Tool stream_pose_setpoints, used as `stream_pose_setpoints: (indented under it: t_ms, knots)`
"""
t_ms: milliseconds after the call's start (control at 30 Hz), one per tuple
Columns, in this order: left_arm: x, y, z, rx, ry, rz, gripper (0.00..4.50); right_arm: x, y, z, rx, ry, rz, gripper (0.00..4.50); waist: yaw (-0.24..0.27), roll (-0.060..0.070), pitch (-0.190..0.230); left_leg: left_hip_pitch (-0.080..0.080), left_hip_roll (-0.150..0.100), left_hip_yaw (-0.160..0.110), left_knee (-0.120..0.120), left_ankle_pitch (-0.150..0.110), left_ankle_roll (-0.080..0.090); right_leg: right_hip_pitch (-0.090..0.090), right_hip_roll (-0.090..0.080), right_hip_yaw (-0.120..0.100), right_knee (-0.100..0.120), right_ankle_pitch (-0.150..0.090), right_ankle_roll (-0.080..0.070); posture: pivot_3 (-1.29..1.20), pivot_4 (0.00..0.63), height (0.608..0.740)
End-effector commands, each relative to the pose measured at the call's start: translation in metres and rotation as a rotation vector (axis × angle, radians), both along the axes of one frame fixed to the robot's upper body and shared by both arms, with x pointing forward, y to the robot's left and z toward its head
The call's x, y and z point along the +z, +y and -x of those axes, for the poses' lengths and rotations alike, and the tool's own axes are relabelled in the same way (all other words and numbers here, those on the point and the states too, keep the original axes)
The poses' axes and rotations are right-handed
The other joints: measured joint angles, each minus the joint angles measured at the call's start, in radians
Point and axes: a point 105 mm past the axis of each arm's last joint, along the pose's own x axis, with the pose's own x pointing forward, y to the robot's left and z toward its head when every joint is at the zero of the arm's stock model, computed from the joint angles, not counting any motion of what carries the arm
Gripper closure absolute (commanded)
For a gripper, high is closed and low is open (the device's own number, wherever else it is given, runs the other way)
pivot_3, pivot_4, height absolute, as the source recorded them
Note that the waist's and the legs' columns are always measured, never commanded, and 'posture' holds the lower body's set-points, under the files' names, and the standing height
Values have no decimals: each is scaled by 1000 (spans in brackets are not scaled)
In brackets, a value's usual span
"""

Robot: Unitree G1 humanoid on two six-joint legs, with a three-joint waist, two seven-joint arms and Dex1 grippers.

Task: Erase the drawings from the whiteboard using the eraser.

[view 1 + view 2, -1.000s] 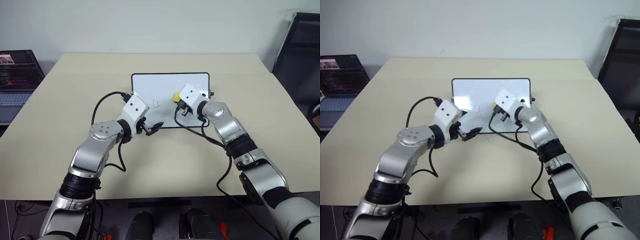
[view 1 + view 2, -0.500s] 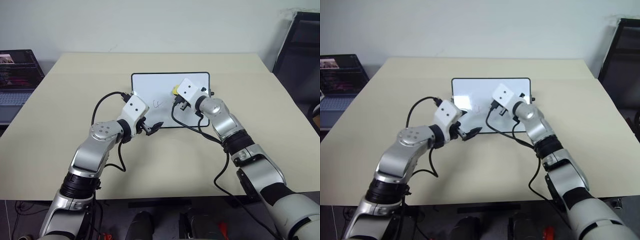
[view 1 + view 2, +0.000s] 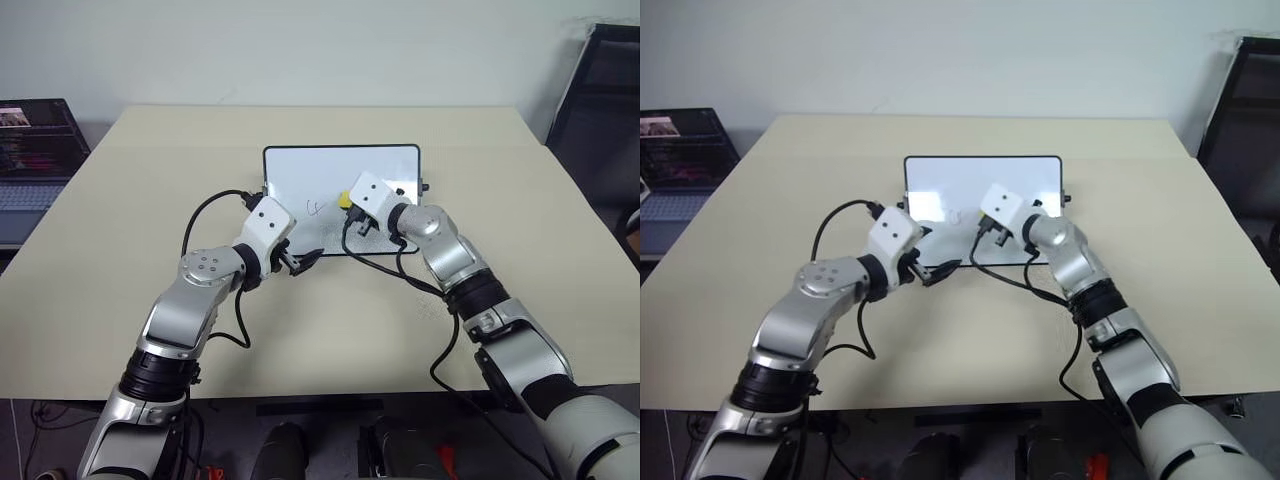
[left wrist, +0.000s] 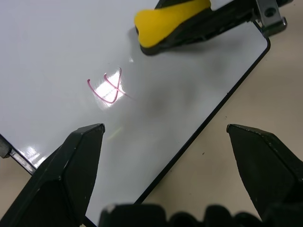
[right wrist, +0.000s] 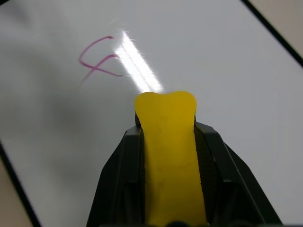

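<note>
Whiteboard point(image 3: 341, 200) lies flat near the middle of a beige table point(image 3: 120, 260), its black frame square to the table's edges, as the left eye view has it. One small pink mark — the drawings point(image 3: 315, 208) — sits near the board's centre. The right gripper point(image 3: 346, 208) reaches over the board from the right, and the eraser point(image 3: 343, 199), a yellow block, shows at its tip just beside the mark and to its right. The left gripper point(image 3: 303, 259) hangs at the board's near edge, left of centre, fingers spread and holding nothing. A laptop point(image 3: 35, 150) stands off the table's far left side.

The right eye view gives the same layout, with the mark faint just beside the right gripper's white housing.

In the left wrist view the two black fingers point(image 4: 71, 165) stand wide apart over the board's framed edge, with the pink stroke between them farther out. Beyond it the eraser is pinched in the other gripper's black fingers, close to the board; whether it touches cannot be told.

The right wrist view looks along the eraser, clamped tight between the two black fingers point(image 5: 118, 175) — its rounded yellow end points at the pink mark, near it but apart.
</note>
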Motion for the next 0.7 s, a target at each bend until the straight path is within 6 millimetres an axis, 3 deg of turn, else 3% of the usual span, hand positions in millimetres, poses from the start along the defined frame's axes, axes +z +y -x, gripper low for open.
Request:
stream_pose_setpoints:
  t_ms: [33, 200, 400, 533, 700]
  knots:
    - [9, 7, -1, 42, -51, 18, 0, 34, -11, 4, -14, -79, -125, 3430, 0, 0, 0, 0, 0, 0, 0, 0, 0, 0, 0, 0, -1, 0, 0, 0, 150, 740]
    - [2, 28, -2, 161, -55, 47, 0, 40, -29, 39, 25, -79, -236, 3431, 4, 0, 0, -5, 1, -4, -1, -1, 0, -1, -1, -1, -6, 0, 0, 0, 150, 740]
    - [1, 45, -1, 251, -67, 163, 0, 28, -53, 81, 26, -16, -415, 3431, 11, 0, 0, -11, 1, -9, 0, -1, -1, -2, -1, -4, -12, 0, 0, 0, 150, 740]
    - [-9, 62, 4, 359, -103, 170, 0, 1, -71, 108, -26, 35, -500, 3431, 17, 0, 0, -11, 1, -9, 0, -1, -1, -1, -1, -4, -12, 0, 0, 0, 150, 740]
    - [-4, 60, 6, 409, -153, 243, 0, -22, -81, 121, -76, 31, -505, 3431, 20, 0, 0, -11, 1, -8, 1, -1, -1, -1, -1, -4, -12, 0, 0, 0, 150, 740]
